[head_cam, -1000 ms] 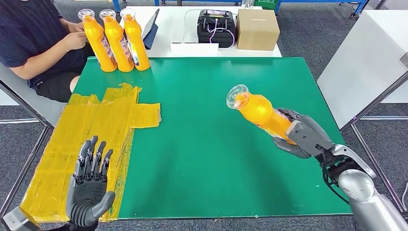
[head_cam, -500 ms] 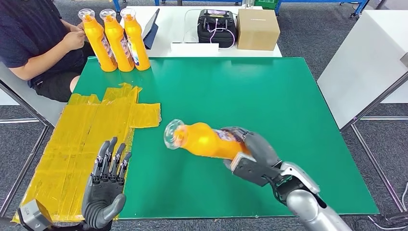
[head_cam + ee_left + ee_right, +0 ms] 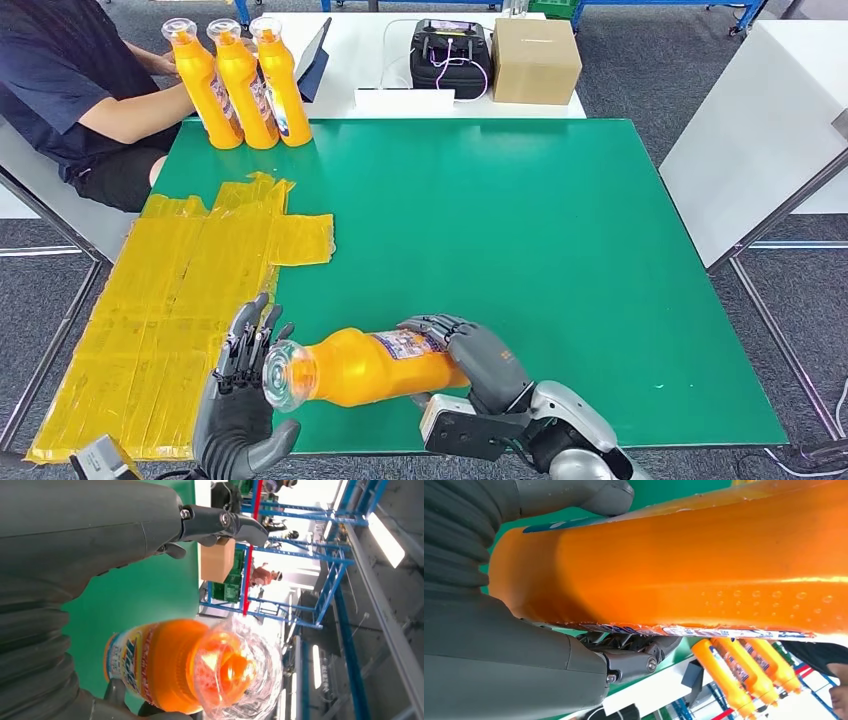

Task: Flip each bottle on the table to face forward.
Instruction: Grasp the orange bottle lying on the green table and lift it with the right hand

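The right hand (image 3: 480, 365) has carried the orange bottle (image 3: 365, 367) lower and further left than before. It grips the bottle's body, lying sideways above the green table (image 3: 520, 220). The clear cap points at the left hand (image 3: 243, 400), whose fingers are spread open, holding nothing. Three more bottles (image 3: 240, 85) stand at the far corner.

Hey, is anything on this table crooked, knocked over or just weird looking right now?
Only one thing: the orange bottle lies sideways in the right hand, cap pointing at the left hand, while the three bottles at the far corner stand upright. The yellow tape patch looks ragged and wrinkled. Nothing is spilled.
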